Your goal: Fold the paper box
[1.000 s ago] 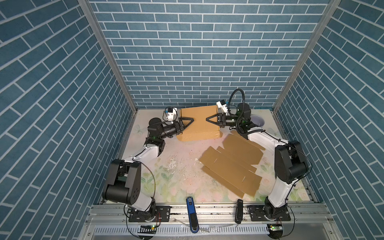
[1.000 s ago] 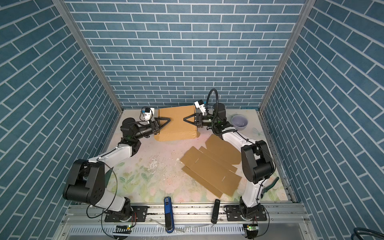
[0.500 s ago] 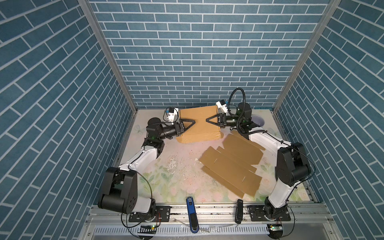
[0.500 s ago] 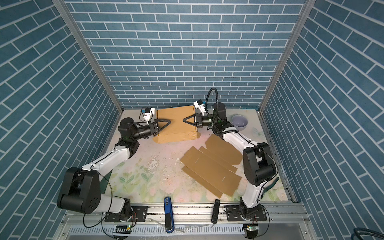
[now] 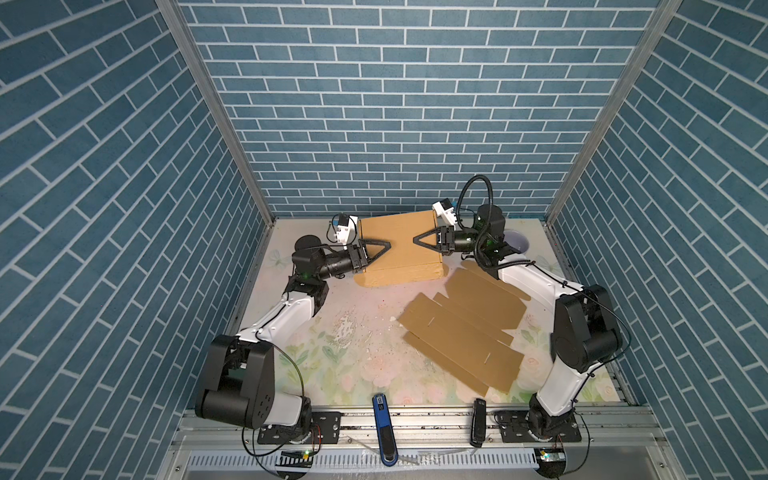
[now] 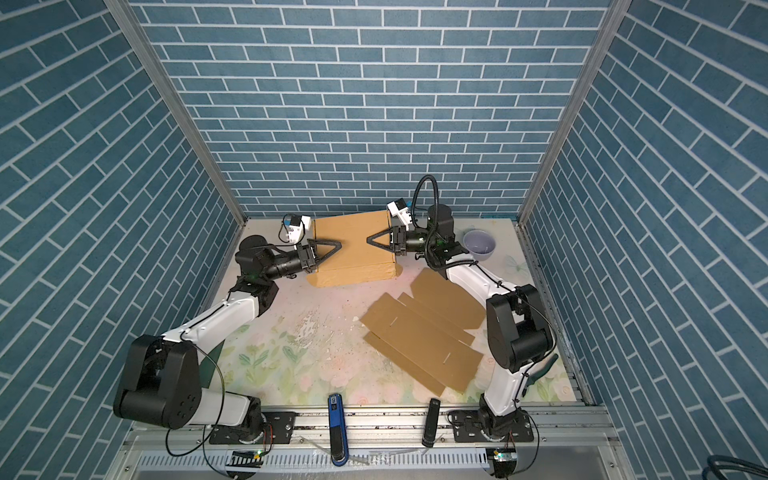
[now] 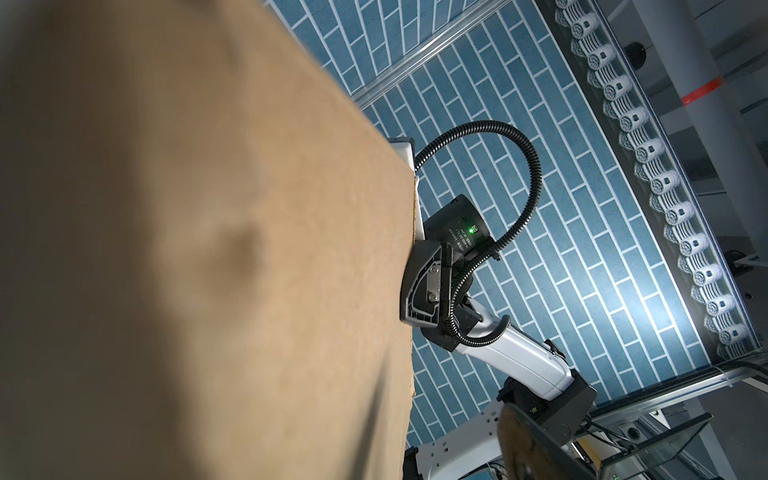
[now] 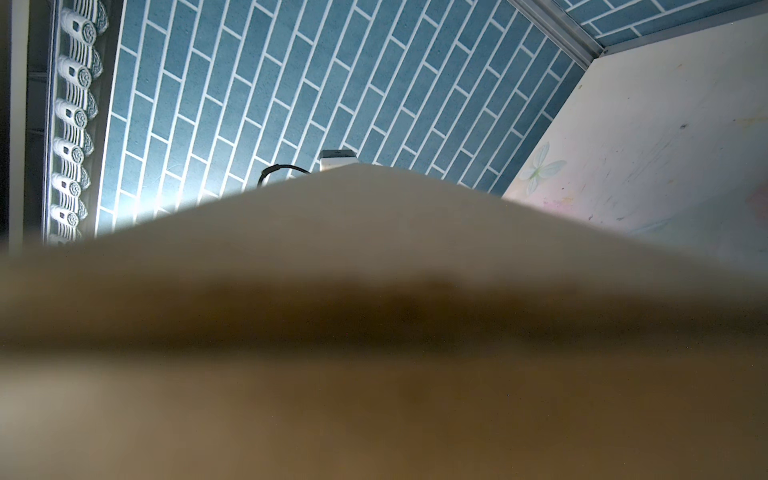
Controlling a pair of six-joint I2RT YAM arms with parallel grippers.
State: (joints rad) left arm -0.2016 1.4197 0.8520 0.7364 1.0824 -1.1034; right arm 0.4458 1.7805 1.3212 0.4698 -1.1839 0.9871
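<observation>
The paper box [image 5: 401, 226] [image 6: 353, 230] is a brown cardboard box, folded up, at the back middle of the table. My left gripper [image 5: 386, 246] [image 6: 338, 246] reaches over its left end, one finger lying across the top panel. It is open: in the left wrist view a dark finger [image 7: 536, 449] stands well apart from the cardboard [image 7: 187, 249]. My right gripper [image 5: 417, 240] [image 6: 370, 240] comes in from the box's right end, one finger on the top panel, shut on the cardboard. Cardboard [image 8: 374, 353] fills the right wrist view and hides those jaws.
Flat unfolded cardboard sheets [image 5: 465, 328] [image 6: 424, 332] lie on the table's right half, near the right arm. A pale purple bowl [image 6: 480, 243] sits in the back right corner. A blue tool [image 5: 383, 428] and a black one [image 5: 478, 424] rest on the front rail. Brick walls enclose three sides.
My left gripper has barely moved, still at the box's left end. The right gripper and the box have stayed put.
</observation>
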